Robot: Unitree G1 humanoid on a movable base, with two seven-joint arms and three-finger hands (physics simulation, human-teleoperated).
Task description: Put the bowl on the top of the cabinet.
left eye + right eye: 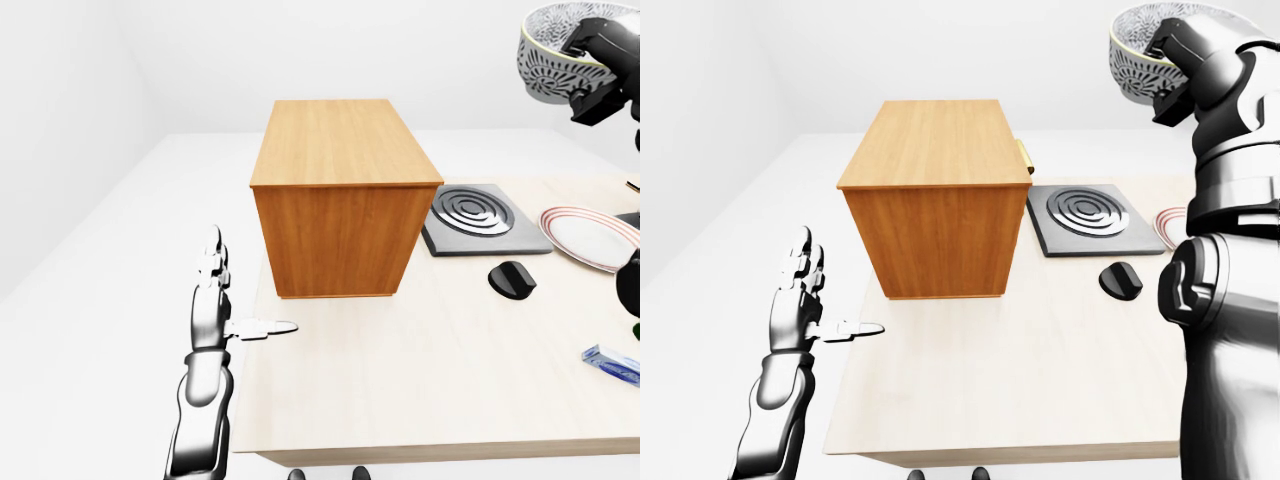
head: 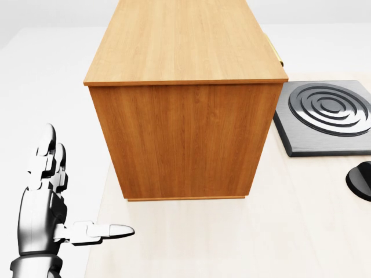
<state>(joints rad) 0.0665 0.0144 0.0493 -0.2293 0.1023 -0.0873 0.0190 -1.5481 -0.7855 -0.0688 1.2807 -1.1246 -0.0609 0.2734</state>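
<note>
Right fingers (image 1: 600, 70) clamp patterned bowl (image 1: 545, 55) aloft; left fingers (image 2: 46, 168) spread, empty; cabinet (image 1: 340, 190) unlabelled.

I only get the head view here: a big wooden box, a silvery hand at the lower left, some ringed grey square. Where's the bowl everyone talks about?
Observer: The bowl is up in the air at the top right of the left-eye view, with the right hand gripping its rim.
Operator: Is it over the wooden box?
Observer: No. It hangs to the right of the cabinet, above the ringed burner plate.
Operator: Anything else on that table?
Observer: A pink-rimmed plate lies right of the burner, out of your view.
Operator: And the silvery hand?
Observer: The left hand is open and empty, at the table's left edge.
</note>
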